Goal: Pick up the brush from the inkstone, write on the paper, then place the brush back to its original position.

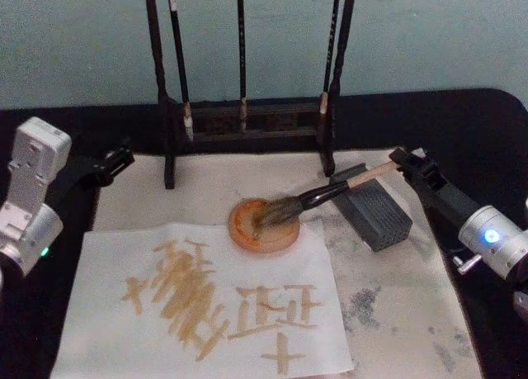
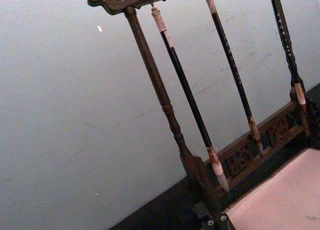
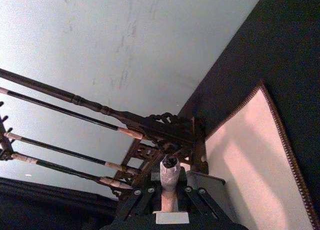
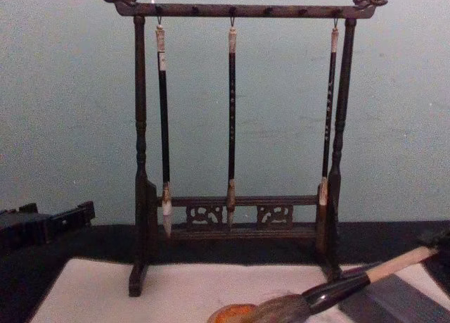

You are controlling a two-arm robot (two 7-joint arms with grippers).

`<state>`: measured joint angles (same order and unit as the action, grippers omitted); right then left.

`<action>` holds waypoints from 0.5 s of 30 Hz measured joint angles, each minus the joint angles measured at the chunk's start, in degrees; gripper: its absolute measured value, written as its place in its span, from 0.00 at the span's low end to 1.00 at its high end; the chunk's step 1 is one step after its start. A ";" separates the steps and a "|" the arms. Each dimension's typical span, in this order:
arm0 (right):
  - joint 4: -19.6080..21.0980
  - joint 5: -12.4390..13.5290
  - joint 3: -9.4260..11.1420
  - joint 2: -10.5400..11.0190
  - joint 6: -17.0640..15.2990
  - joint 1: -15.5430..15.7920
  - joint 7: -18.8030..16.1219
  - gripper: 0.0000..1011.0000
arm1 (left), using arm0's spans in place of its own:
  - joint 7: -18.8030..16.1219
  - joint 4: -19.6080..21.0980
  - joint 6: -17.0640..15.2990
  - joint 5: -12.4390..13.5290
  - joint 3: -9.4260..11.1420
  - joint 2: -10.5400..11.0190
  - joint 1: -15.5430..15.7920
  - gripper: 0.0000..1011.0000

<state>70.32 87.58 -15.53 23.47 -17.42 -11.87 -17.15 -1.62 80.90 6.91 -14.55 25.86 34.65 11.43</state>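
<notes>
Gripping brush (image 1: 313, 199), right tool (image 1: 405, 161), paper (image 1: 107, 329) strokes (image 1: 191, 300) illegible

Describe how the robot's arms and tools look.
Left arm: white boxy housing, silver-grey round wrist, small green light. Left tool: black. Right arm: silver cylinder with a blue light. Right tool: black, long and angular.

In my head view the stand (image 1: 247, 119) lost its top at twelve o'clock. In the chest view the brush (image 4: 337, 288) and the orange dish (image 4: 228, 314) ran off at six o'clock.
</notes>
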 joint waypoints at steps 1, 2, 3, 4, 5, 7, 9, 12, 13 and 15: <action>0.12 0.13 -0.05 0.11 0.08 0.03 -0.05 0.16 | 0.00 0.00 0.00 0.00 0.00 0.00 0.00 0.99; 0.37 0.37 -0.17 0.32 0.22 0.09 -0.17 0.16 | 0.00 0.00 0.00 0.00 0.00 0.00 0.00 0.99; 0.53 0.48 -0.22 0.42 0.28 0.12 -0.25 0.16 | 0.00 0.00 0.00 0.00 0.00 0.00 0.00 0.99; 0.70 0.63 -0.27 0.52 0.35 0.14 -0.33 0.16 | 0.00 0.00 0.00 0.00 0.00 0.00 0.00 0.99; 0.89 0.80 -0.31 0.61 0.41 0.16 -0.40 0.16 | 0.00 0.00 0.00 0.00 0.00 0.00 0.00 0.99; 1.46 1.42 -0.37 0.87 0.53 0.24 -0.56 0.16 | 0.00 0.00 0.00 0.00 0.00 0.00 0.00 0.99; 1.80 1.90 -0.37 1.03 0.55 0.29 -0.70 0.16 | 0.00 0.00 0.00 0.00 0.00 0.00 0.00 0.99; 2.44 3.12 -0.23 1.46 0.56 0.41 -0.93 0.16 | 0.00 0.00 0.00 0.00 0.00 0.00 0.00 0.99; 2.56 3.34 -0.20 1.56 0.60 0.46 -0.96 0.16 | 0.00 0.00 0.00 0.00 0.00 0.00 0.00 0.99; 2.87 3.76 -0.14 1.77 0.69 0.58 -0.98 0.16 | 0.00 0.00 0.00 0.00 0.00 0.00 0.00 0.99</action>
<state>73.19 91.35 -15.67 25.24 -16.74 -11.29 -18.13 -1.62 80.90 6.91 -14.55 25.86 34.65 11.43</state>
